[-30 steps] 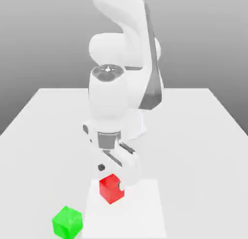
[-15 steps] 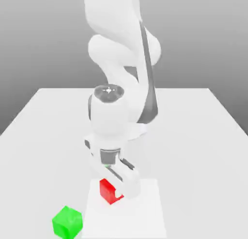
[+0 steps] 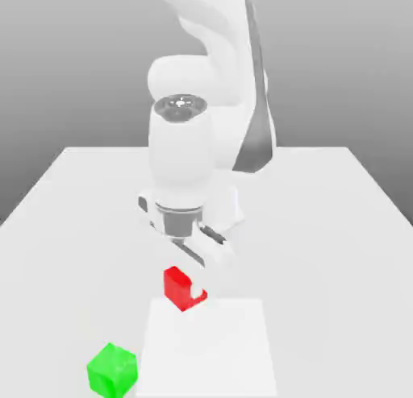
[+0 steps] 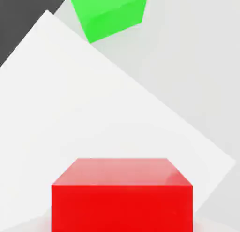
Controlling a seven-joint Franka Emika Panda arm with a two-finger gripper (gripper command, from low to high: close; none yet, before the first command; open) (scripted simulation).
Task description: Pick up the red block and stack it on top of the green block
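Nearest, the green block (image 3: 111, 370) rests on the desk (image 3: 339, 251), just off the corner of a pale square patch (image 3: 210, 348). Beyond it, above that patch, the red block (image 3: 179, 288) hangs clamped in the gripper (image 3: 193, 285), clear of the desk.

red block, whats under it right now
Nothing: the red block hangs in the shut jaws, above the table. The bright white square lies below. Its underside is hidden.

Glossy white rounded arm (image 3: 202, 106) — dark grey side panels, metallic grey joint cap — white fingers (image 3: 211, 258).
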